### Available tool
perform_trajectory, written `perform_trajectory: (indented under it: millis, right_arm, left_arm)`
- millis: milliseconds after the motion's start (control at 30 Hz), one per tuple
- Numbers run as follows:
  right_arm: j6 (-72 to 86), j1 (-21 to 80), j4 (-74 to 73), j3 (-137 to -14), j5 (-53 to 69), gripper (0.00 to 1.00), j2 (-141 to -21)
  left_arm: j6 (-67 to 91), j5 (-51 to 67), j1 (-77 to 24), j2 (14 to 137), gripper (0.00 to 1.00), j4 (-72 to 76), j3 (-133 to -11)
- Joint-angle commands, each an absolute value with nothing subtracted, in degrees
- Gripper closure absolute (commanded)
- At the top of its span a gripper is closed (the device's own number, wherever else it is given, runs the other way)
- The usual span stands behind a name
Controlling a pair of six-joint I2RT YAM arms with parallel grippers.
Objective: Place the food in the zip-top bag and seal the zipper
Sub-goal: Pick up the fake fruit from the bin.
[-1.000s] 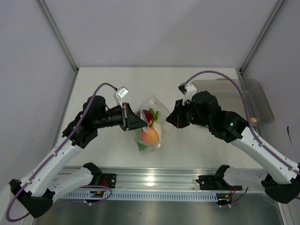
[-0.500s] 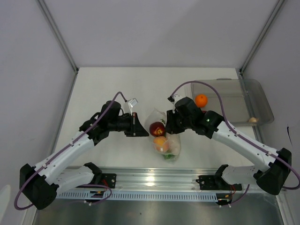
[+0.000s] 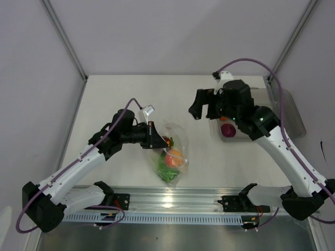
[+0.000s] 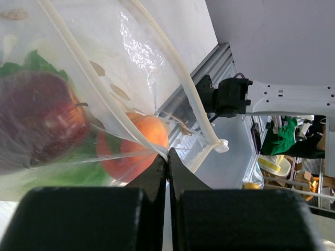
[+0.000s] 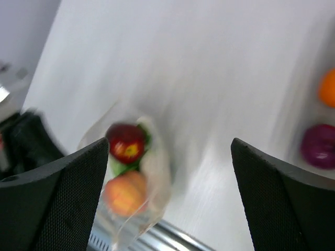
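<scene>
The zip-top bag [image 3: 174, 157] hangs by one edge from my left gripper [image 3: 152, 137], which is shut on the plastic right at the zipper [image 4: 104, 89]. Inside the bag lie a peach-coloured fruit [image 4: 137, 144], a dark red fruit [image 4: 36, 120] and green leaves [image 3: 166, 170]. My right gripper [image 3: 203, 109] is open and empty, raised to the right of the bag, whose mouth gapes. In the blurred right wrist view the bag [image 5: 131, 172] lies below the wide-spread fingers [image 5: 52, 198]. A purple fruit [image 3: 228, 129] and an orange [image 5: 328, 88] lie by the right arm.
A rigid clear tray [image 3: 292, 116] stands at the right edge of the table, partly hidden by the right arm. The metal rail [image 3: 172, 201] with both arm bases runs along the near edge.
My right gripper has opened, let go of the bag and swung up and to the right. The bag now sags from my left gripper alone, which has stayed shut.
</scene>
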State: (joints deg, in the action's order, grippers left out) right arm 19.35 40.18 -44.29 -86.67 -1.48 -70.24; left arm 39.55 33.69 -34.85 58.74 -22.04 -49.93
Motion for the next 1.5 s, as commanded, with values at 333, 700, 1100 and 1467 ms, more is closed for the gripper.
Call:
perform_trajectory:
  millis: [333, 700, 1100, 1467]
  right_arm:
    - [21.36, 7.31, -36.23, -83.94, 3.95, 0.01, -87.42]
    - [24.26, -1.93, -26.55, -83.5, 10.8, 0.0, -105.1]
    - [26.72, -2.2, -22.06, -81.31, 14.32, 0.01, -111.18]
    - [27.6, -2.2, -18.63, -77.96, 15.64, 0.07, -112.85]
  left_arm:
    - [39.46, 37.09, -34.37, 58.54, 0.99, -19.78, -51.06]
    - [40.52, 38.58, -34.45, 58.53, 0.99, -18.72, -50.45]
    - [40.52, 38.58, -34.37, 58.89, 0.99, -18.54, -50.19]
    - [40.69, 38.41, -34.45, 58.54, 1.0, -18.55, -49.66]
